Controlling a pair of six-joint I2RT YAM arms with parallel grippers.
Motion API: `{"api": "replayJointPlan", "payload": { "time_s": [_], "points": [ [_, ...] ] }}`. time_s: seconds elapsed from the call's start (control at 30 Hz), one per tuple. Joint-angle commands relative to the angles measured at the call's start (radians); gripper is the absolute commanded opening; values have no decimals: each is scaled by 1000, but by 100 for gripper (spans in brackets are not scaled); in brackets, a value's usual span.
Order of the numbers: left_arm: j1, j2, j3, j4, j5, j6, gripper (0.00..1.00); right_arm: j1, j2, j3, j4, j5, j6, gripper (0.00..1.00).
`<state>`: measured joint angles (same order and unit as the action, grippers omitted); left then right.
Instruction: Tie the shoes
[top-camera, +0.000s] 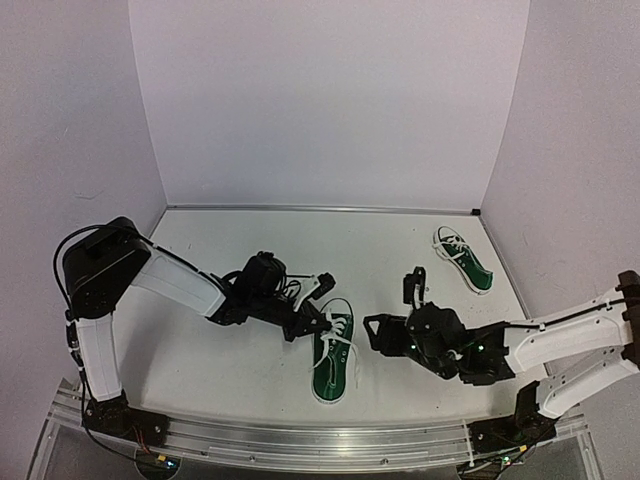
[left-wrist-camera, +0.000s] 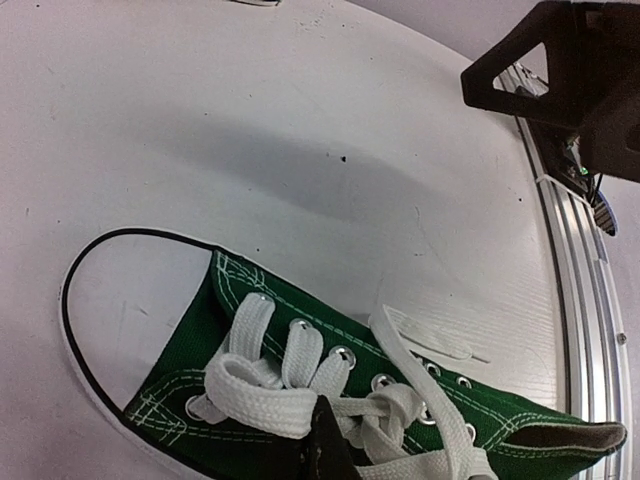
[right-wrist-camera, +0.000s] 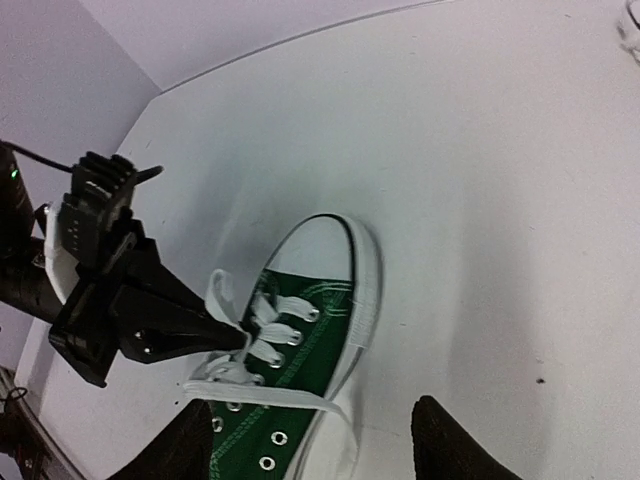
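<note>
Left gripper (right-wrist-camera: 238, 342) pinches laces (left-wrist-camera: 255, 400) on near shoe (top-camera: 333, 365).

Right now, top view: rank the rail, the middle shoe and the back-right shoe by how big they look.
1. rail: largest, spans most of the frame.
2. middle shoe.
3. back-right shoe: looks smaller, but it lies farther from the camera, so the real sizes may match.

White table (top-camera: 235, 345) carries two green shoes, well apart: near shoe (top-camera: 333, 365) centre-front, far shoe (top-camera: 463, 258) back right, seemingly upright
</note>
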<state>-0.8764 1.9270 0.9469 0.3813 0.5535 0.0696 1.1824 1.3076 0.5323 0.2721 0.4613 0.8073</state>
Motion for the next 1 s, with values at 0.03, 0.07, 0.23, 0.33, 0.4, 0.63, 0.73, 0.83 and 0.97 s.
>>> {"api": "replayJointPlan", "payload": {
  "time_s": [0.03,0.07,0.23,0.33,0.4,0.63,0.73,0.83,0.97],
  "points": [
    [4,-99,-59,93,-37,59,0,-1,138,149,-64,-233,-221,60],
    [4,-107,-65,98,-40,59,0,-1,152,159,-64,-244,-230,59],
    [4,-116,-97,146,-20,3,0,-24,178,191,-63,-264,-262,55],
    [4,-131,-155,246,-13,-22,0,-59,153,178,-63,-280,-267,53],
    [3,-141,-189,296,-14,-25,1,-82,135,167,-64,-311,-280,51],
    [2,-155,-251,448,8,-19,1,-129,151,206,-100,-424,-393,44],
    [2,-145,-238,474,19,-12,0,-144,154,230,-120,-448,-431,40],
    [2,-132,-218,481,30,-6,0,-168,140,233,-129,-479,-459,40],
    [2,-117,-196,477,56,10,0,-215,123,220,-133,-524,-465,39]
  ]
}}
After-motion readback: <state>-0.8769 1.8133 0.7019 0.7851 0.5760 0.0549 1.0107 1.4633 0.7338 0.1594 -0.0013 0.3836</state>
